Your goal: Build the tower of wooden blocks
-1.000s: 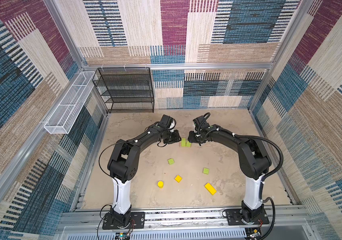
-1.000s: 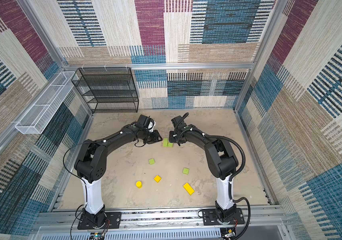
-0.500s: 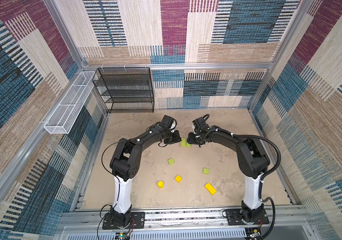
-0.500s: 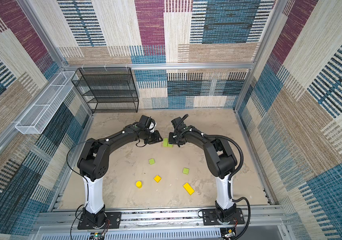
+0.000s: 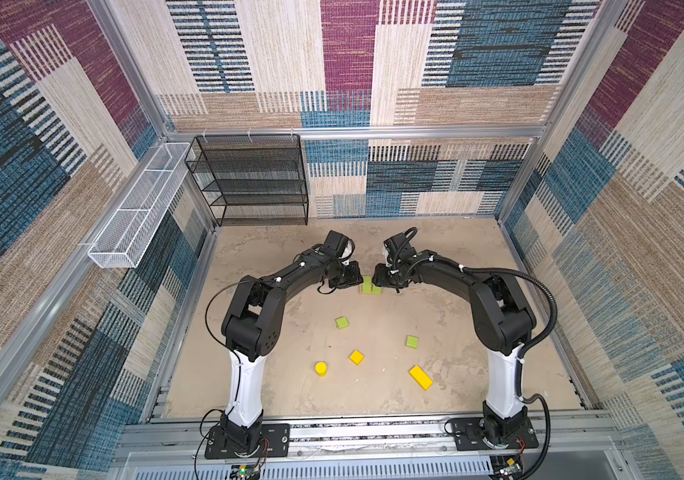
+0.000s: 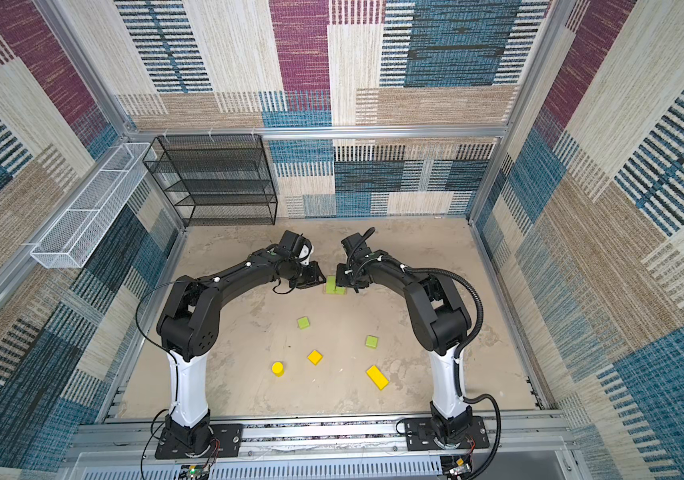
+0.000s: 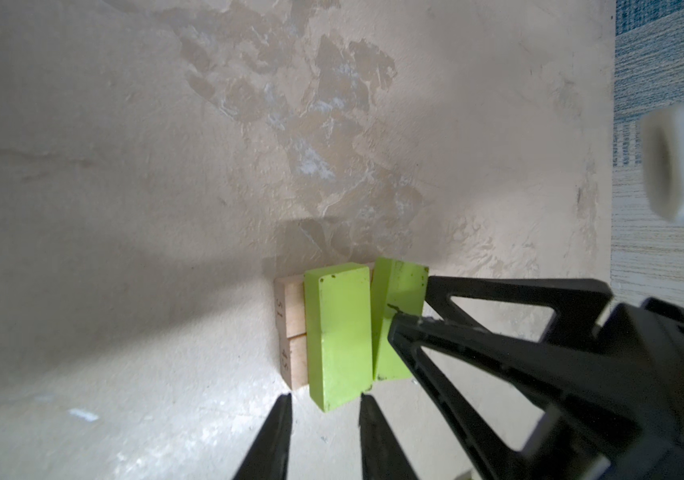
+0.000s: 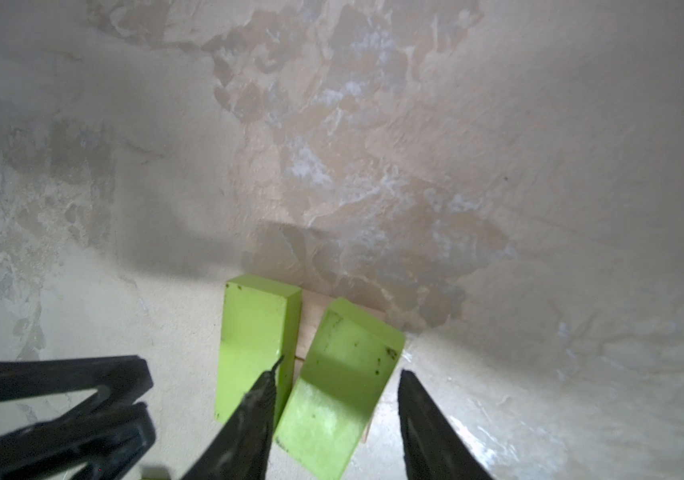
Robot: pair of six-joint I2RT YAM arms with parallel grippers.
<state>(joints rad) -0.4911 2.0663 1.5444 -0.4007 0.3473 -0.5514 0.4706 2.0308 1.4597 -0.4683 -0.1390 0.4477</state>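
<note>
Tabletop (image 5: 463,252) centre: right gripper (image 8: 340,370) has nudged in, fingers astride the tilted green block (image 8: 332,415), grip unclear, left gripper (image 7: 325,397) narrowed and empty, so it isn't seated yet.

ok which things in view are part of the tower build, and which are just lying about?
Job: tan planks; flat long green block; tilted long green block, between right end effector's open fingers; green cubes; yellow cube; yellow cylinder; yellow bar.
Idle: black mesh shelf; white wire basket.

**Hidden under green**

The two long green blocks (image 7: 338,332) cover most of the tan planks (image 7: 291,309). My right gripper (image 8: 341,365) flanks the tilted one, fingers cut off by the edge; actual contact I cannot tell.
</note>
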